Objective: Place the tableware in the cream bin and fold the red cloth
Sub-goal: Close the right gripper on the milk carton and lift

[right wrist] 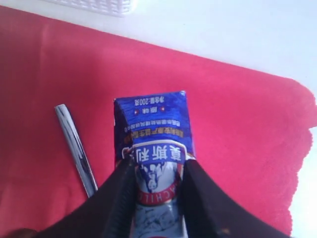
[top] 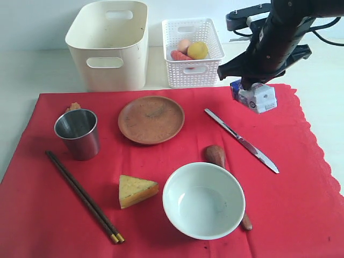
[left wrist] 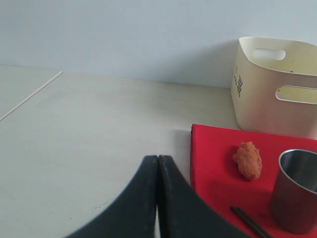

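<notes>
Clock bearings as on the exterior view, from the middle of the large bright red fabric cloth (top: 301, 204), spread flat and unfolded over the pale counter (top: 32, 70), scalloped edge at 3 o'clock.

Nearest, at 5 o'clock: pale green-white round bowl (top: 204, 207), upright, lying over the handle of the brown wooden spoon (top: 216, 156), spoon head showing at the bowl's 12 o'clock. At 7 o'clock: yellow cheese wedge (top: 137, 191), just beside the bowl. At 8 o'clock: dark chopsticks with yellow tips (top: 83, 196), paired, slanting. At 9 o'clock: steel cup (top: 78, 133), upright, with an orange fried morsel (top: 73, 107) just behind. At 12 o'clock: round brown clay plate (top: 151, 119). At 2 o'clock: steel table knife (top: 242, 141), flat, slanting.

Right end effector (right wrist: 156, 168) above the cloth's far right part, black fingers pressed on both sides of the blue-and-white milk carton (top: 259, 98), gripping it. Knife near at its 7 o'clock, untouched; plate at 9 o'clock, well apart.

Left end effector (left wrist: 157, 166) over bare counter off the cloth's left edge, fingers closed together, holding nothing; cup and morsel ahead of it.

Farthest, beyond the cloth: tall smooth cream plastic bin (top: 129, 54) at 11 o'clock, oval handle cut-outs, rounded corners. White lattice basket (top: 188, 78) just beside it, between bin and right end effector, holding a yellow lemon (top: 198, 50), an egg (top: 184, 44) and a reddish sausage (top: 181, 55). All tableware on the cloth, outside the bin.
</notes>
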`<control>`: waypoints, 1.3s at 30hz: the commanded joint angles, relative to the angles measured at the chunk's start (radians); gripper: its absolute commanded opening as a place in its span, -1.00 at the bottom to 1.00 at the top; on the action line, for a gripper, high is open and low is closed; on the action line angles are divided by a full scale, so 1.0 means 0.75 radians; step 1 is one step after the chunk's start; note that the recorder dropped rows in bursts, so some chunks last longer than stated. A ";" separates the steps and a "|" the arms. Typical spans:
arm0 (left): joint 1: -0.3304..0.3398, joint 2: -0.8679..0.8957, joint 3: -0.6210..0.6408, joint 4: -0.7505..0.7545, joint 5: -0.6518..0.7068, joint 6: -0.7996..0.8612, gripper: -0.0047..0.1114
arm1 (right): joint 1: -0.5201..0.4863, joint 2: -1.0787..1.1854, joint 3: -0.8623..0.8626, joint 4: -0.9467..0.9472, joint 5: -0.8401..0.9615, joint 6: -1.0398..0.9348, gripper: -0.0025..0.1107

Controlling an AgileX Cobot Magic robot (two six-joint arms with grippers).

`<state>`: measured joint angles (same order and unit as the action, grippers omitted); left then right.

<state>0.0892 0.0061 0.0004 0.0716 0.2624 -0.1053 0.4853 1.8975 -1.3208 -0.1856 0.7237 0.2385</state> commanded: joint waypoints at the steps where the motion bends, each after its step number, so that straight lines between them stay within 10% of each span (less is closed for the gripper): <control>1: 0.005 -0.008 -0.001 -0.004 -0.006 0.000 -0.89 | -0.005 0.009 -0.002 0.039 -0.020 -0.004 -0.96; 14: 0.005 -0.008 -0.001 -0.004 -0.006 0.000 -0.89 | 0.001 0.185 0.029 0.072 -0.046 0.063 -0.92; 27: 0.005 -0.008 -0.001 -0.004 -0.006 0.000 -0.89 | 0.011 0.185 0.001 0.062 -0.061 0.231 0.19; 39: 0.005 -0.008 -0.001 -0.004 -0.006 0.000 -0.89 | 0.011 0.256 -0.002 0.036 -0.101 0.125 -0.17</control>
<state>0.0892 0.0061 0.0004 0.0716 0.2624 -0.1053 0.4909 2.0808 -1.3181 -0.1510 0.6587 0.3555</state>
